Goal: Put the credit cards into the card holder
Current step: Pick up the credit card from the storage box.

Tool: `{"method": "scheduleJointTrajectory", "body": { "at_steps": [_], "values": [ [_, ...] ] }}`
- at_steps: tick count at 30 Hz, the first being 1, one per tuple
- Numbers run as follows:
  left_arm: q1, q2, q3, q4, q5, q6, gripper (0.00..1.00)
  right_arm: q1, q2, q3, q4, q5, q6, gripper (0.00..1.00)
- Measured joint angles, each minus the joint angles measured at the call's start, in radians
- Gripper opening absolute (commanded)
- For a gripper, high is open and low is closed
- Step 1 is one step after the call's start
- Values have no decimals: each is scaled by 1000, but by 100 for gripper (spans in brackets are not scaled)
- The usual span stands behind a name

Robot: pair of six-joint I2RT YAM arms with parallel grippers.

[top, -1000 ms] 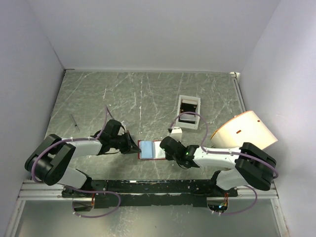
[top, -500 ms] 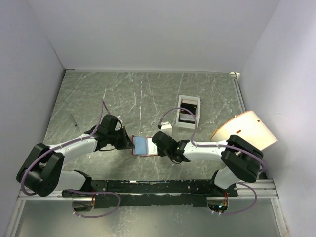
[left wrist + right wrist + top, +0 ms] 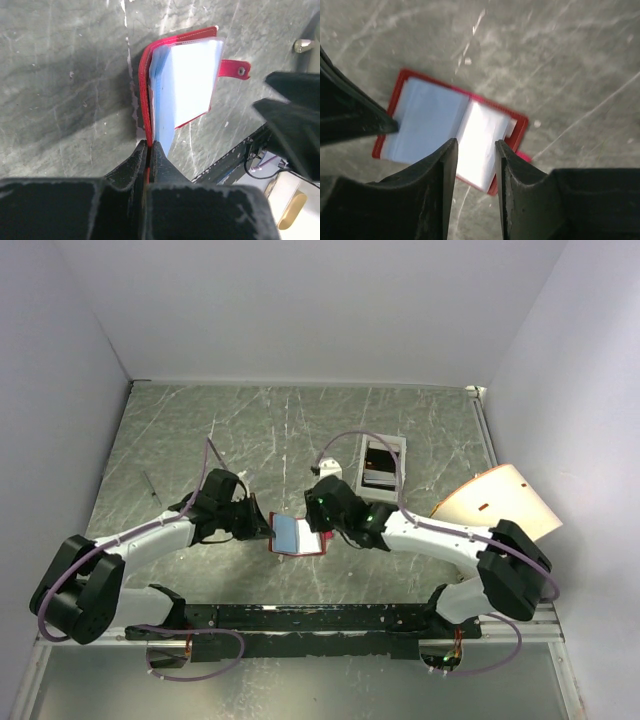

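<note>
The card holder (image 3: 297,536), a red wallet, lies open on the table with pale blue-grey pockets up. It also shows in the left wrist view (image 3: 185,80) and the right wrist view (image 3: 445,125). My left gripper (image 3: 264,529) is shut on its red left cover (image 3: 147,150). The snap tab (image 3: 235,69) sticks out on the far side. My right gripper (image 3: 325,516) hovers above the wallet's right half, open and empty (image 3: 474,150). Dark credit cards (image 3: 380,466) lie in a white box; pale cards are visible there too.
The white open-topped box (image 3: 400,462) stands behind and to the right of the wallet. A cream curved panel (image 3: 497,502) leans at the right wall. A thin stick (image 3: 150,486) lies at the far left. A black rail (image 3: 300,618) runs along the near edge.
My right gripper has swung left and back from beside the wallet's right edge to above it. The wallet and my left gripper have shifted a little left and away.
</note>
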Motion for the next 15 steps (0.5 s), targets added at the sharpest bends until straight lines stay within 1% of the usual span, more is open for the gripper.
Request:
{"method": "scheduleJointTrajectory", "body": {
  "at_steps": [3,7,12,15],
  "values": [
    [0,-5,2,-2,20,5,7,-50,-20,58,-9,-24,-66,37],
    [0,-5,17,-15,38,15,7,-129,-2,106,-48,-36,-141,39],
    [0,-16,27,-37,54,32,7,-192,37,179,-113,6,-272,40],
    [0,-23,32,-50,60,48,7,-230,79,265,-140,26,-352,40]
  ]
}}
